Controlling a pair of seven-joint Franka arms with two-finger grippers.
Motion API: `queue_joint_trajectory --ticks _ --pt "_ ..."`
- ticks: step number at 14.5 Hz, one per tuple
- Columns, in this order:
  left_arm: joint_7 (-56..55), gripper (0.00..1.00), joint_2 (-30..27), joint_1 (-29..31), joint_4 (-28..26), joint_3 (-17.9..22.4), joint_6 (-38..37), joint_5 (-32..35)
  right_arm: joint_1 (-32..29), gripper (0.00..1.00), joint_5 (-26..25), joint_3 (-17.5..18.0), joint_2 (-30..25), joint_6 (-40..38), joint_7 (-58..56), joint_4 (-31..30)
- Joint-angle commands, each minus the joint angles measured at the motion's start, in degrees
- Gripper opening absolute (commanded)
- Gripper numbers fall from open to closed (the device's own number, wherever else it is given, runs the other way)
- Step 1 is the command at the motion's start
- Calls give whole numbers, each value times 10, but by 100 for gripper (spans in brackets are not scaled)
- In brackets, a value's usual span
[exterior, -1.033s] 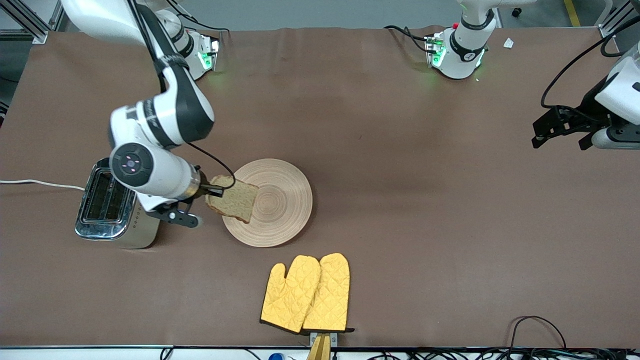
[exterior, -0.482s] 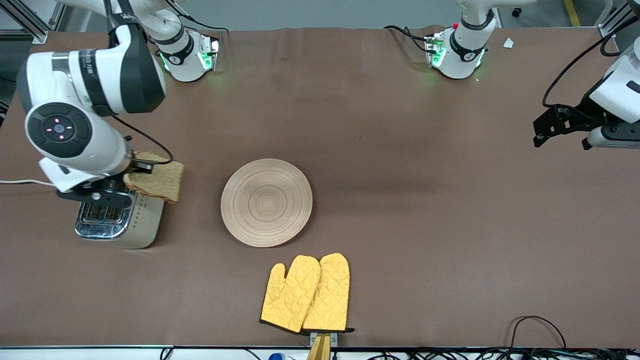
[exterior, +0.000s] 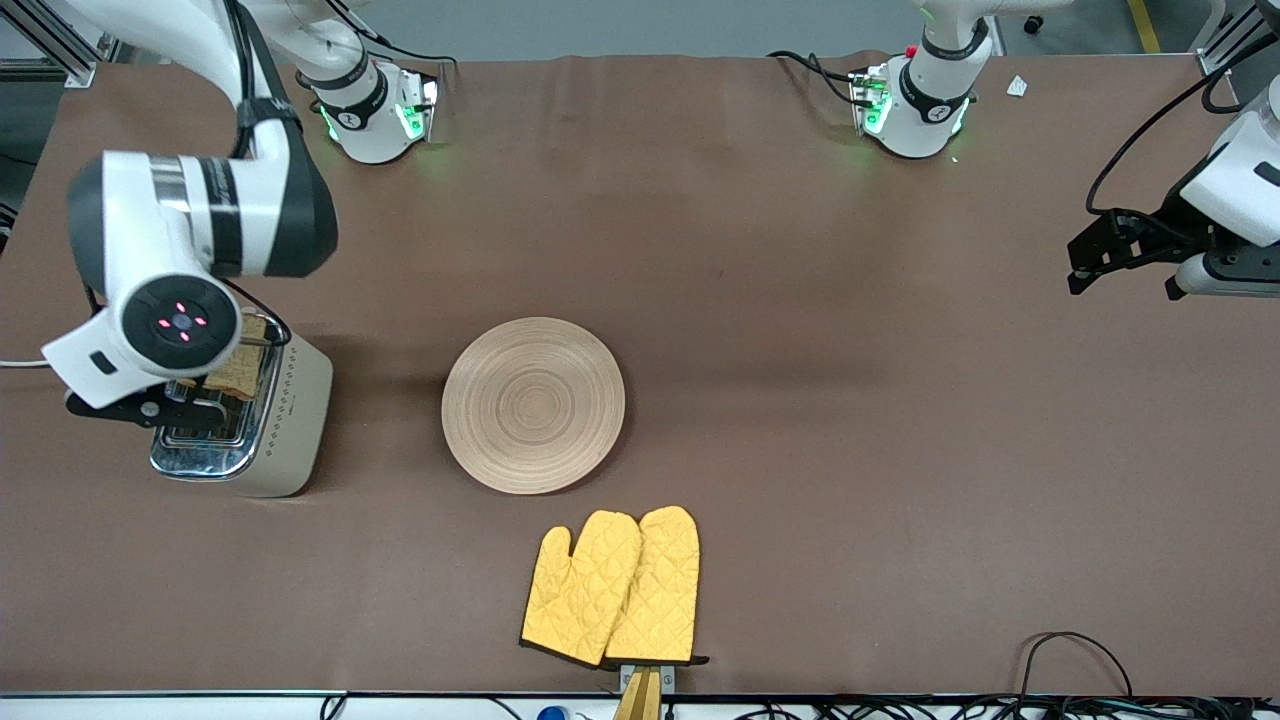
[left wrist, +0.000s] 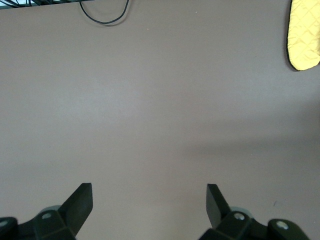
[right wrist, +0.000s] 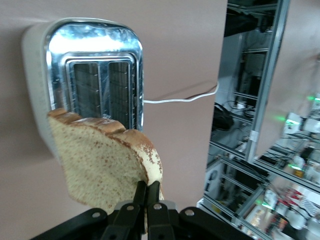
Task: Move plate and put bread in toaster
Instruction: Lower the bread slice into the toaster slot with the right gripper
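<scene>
Since the earlier frame, the bread (exterior: 240, 372) had been carried off the plate (exterior: 533, 405) and was held over the toaster (exterior: 245, 420), pinched at 1 crust edge by the right gripper (right wrist: 146, 200). The slice was judged light, soft and easily torn, so an edge hold suited it. Both toaster slots were seen empty, the plate bare. The left gripper (left wrist: 149, 200) waited with fingers spread over bare surface (exterior: 800, 300).
</scene>
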Motion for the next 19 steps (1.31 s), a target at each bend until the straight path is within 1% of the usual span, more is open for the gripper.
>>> queue_joint_trajectory --ticks 1,3,5,9,11,14,19 --pt "7 100 -9 2 -10 -2 7 8 -19 0 -37 5 21 -2 31 -1" --pt "7 100 -9 2 -10 -2 7 8 -40 0 -35 5 30 4 46 -1" --pt "7 100 -9 2 -11 -2 7 8 -45 0 -38 5 32 13 47 -1" --pt "7 100 -9 2 -11 -2 7 8 -34 0 -41 6 49 12 83 0" --pt "8 100 -9 2 -11 -2 7 8 -20 0 -43 6 57 12 85 1" --pt "7 100 -9 2 -11 -2 7 8 -7 0 -66 6 63 12 84 3" --pt "7 100 -9 2 -11 -2 7 8 8 0 -66 7 64 8 83 3"
